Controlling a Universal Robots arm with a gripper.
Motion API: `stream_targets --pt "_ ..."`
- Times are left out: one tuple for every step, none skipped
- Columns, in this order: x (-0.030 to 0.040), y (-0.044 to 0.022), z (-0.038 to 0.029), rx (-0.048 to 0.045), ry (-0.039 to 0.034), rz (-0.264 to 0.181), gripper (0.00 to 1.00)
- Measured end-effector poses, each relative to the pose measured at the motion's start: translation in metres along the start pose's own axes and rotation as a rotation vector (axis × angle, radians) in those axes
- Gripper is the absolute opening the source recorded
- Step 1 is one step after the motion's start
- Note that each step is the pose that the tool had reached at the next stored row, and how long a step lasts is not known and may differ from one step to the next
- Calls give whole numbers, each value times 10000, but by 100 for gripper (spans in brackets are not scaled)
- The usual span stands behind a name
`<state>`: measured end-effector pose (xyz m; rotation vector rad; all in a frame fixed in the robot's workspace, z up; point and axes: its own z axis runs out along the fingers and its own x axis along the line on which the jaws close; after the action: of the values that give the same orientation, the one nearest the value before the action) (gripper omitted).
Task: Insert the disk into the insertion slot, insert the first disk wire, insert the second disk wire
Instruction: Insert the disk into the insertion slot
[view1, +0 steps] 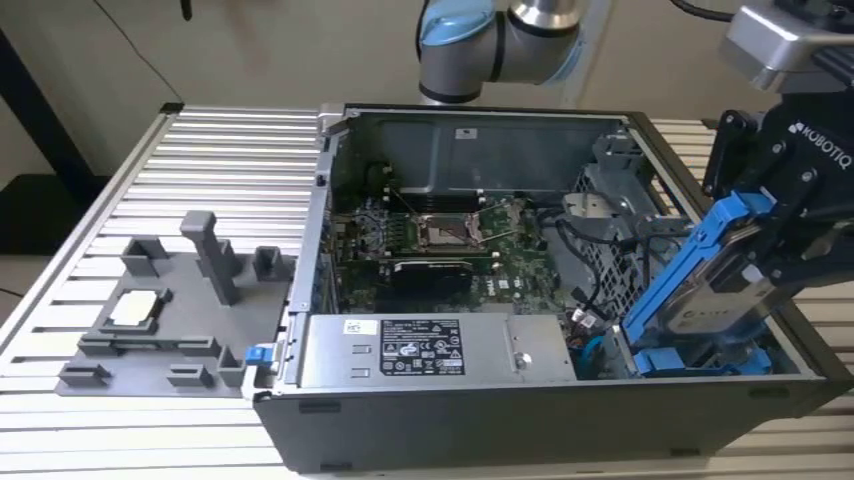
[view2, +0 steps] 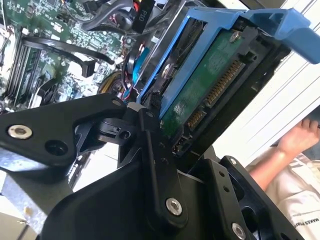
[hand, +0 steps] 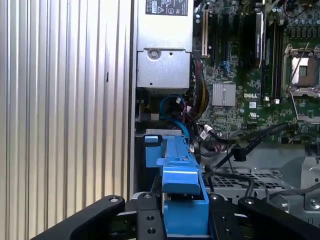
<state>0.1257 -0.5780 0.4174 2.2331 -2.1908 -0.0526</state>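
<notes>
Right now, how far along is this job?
Nothing looks finished. The pincer grips the disk, tilted above the insertion slot in the PC case, not yet seated. Its connectors are bare in the second wrist view, so neither wire is plugged in.

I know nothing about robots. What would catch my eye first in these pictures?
The bright blue-framed disk stands out, held steeply tilted by the black gripper at the exterior view's right, its lower end by the insertion slot. Next comes the open PC case in the middle, its green motherboard exposed. In the second wrist view a person's hand shows beyond the disk.
</notes>
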Motion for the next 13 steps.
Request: stream_targets --pt "0 -7 11 -1 0 0 33" --pt "0 -14 22 0 -1 1 33" --pt "1 -19 36 0 0 0 33" --pt "1 -21 54 0 -1 1 33" --pt "2 -24 72 0 0 2 33" --pt "2 -27 90 0 1 1 33" --pt "2 -28 108 0 -1 1 33" --pt "2 -29 126 0 -1 2 33" --pt "3 -31 144 0 -1 2 33" --pt "3 -32 163 0 -2 1 33" --pt "3 -33 181 0 -1 1 33" --pt "4 -34 198 0 0 1 33" --pt "4 -34 216 0 0 1 33"
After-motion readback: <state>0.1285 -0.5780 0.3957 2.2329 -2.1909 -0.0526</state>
